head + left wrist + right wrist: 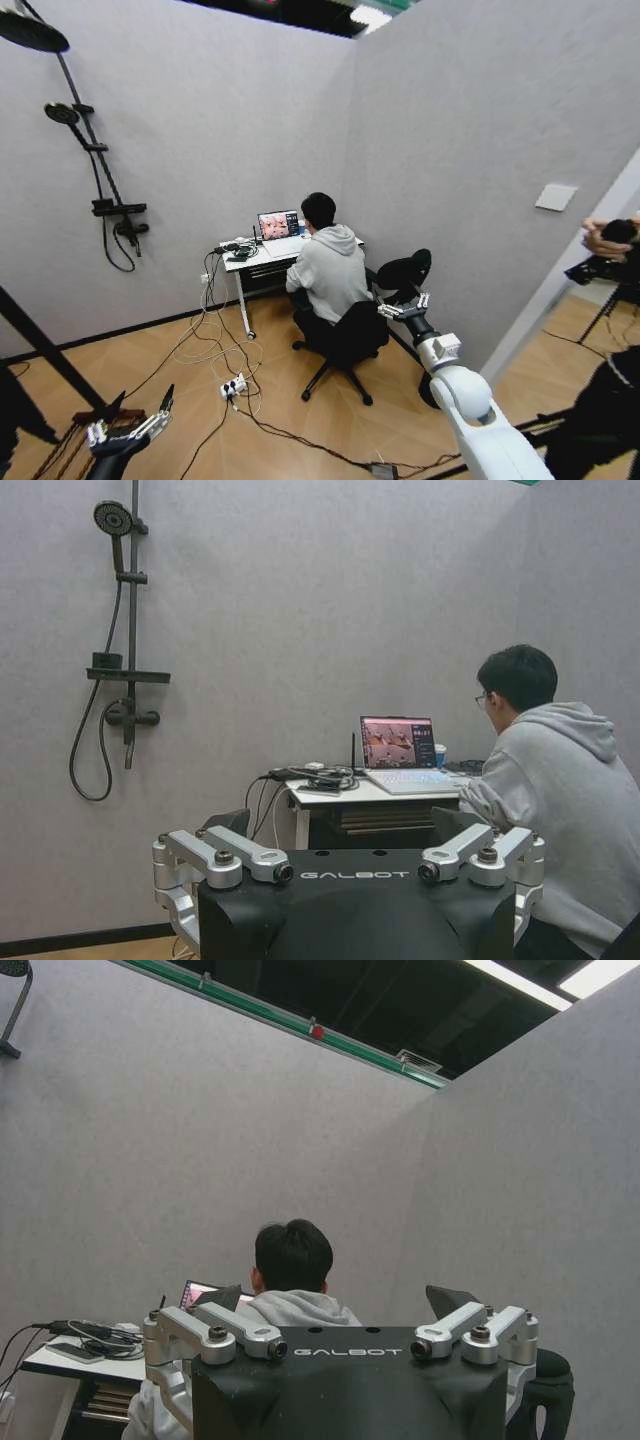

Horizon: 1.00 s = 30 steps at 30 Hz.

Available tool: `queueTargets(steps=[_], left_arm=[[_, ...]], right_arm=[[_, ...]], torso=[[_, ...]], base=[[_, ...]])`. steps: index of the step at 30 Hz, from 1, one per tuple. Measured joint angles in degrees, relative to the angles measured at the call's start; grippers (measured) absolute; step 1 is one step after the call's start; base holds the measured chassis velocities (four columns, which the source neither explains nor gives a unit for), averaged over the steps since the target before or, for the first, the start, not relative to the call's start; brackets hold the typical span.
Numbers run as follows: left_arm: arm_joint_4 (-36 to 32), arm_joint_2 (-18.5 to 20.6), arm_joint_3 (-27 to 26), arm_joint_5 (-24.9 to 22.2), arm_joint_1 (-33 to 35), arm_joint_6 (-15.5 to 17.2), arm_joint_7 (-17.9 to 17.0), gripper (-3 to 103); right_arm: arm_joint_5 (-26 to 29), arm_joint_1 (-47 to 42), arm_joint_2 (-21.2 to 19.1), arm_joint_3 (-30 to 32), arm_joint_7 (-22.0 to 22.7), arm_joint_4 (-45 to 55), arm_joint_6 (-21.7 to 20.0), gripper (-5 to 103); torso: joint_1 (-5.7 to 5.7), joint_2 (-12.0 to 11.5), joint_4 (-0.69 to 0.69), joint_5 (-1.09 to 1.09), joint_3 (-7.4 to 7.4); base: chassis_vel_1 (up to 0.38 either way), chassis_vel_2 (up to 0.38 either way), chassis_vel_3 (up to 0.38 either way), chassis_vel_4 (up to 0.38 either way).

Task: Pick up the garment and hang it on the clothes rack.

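1. The left claw (128, 425) is low in the head view, at about 7 o'clock. It hangs over the wood floor (300, 420), and its fingers are apart with nothing in them.
2. The right claw (405, 300) is out in front at about 3 o'clock, beside a black chair (345, 340). Its fingers are apart too, and they hold nothing.
3. A small white counter (262, 255) stands at the grey wall near the middle. A laptop (279, 224) sits open on it.
4. A black shower set (95, 150) is fixed to the wall at about 10 o'clock.
5. White cables (215, 340) and a power strip (234, 385) lie on the floor below the counter.
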Motion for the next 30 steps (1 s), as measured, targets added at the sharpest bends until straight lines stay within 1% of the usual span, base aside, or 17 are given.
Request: queueTargets(steps=[14, 20, 24, 25, 28, 30], left_arm=[[0.0, 0.0, 0.0, 0.0, 0.0, 0.0, 0.0, 100], [0.0, 0.0, 0.0, 0.0, 0.0, 0.0, 0.0, 100], [0.0, 0.0, 0.0, 0.0, 0.0, 0.0, 0.0, 100], [0.0, 0.0, 0.0, 0.0, 0.0, 0.0, 0.0, 100], [0.0, 0.0, 0.0, 0.0, 0.0, 0.0, 0.0, 100], [0.0, 0.0, 0.0, 0.0, 0.0, 0.0, 0.0, 100]], right_arm=[[0.2, 1.3, -0.3, -1.3, 0.0, -1.7, 0.8, 100], [0.5, 1.7, -0.4, -1.4, 0.0, -2.2, 1.0, 100], [0.6, 1.7, -0.6, -1.4, 0.0, -2.4, 1.4, 100], [0.7, 1.7, -0.7, -1.4, 0.0, -2.6, 1.7, 100], [0.7, 1.5, -0.7, -1.4, 0.0, -2.7, 2.1, 100], [0.7, 1.4, -0.7, -1.5, 0.0, -2.7, 2.2, 100]], torso=[[0.03, 0.0, -0.01, -0.01, 0.01], [0.03, 0.0, 0.03, -0.02, 0.01], [0.02, 0.0, 0.01, 0.0, 0.01], [0.03, 0.0, -0.03, -0.01, 0.01], [0.02, 0.0, -0.03, 0.0, 0.0], [0.02, 0.0, 0.0, -0.01, 0.0]], base=[[0.14, -0.083, -0.082, 0.139], [0.16, -0.063, -0.06, 0.159], [0.12, -0.099, -0.127, 0.111], [0.113, -0.119, -0.152, 0.095], [0.112, -0.109, -0.132, 0.099], [0.122, -0.108, -0.09, 0.116]])
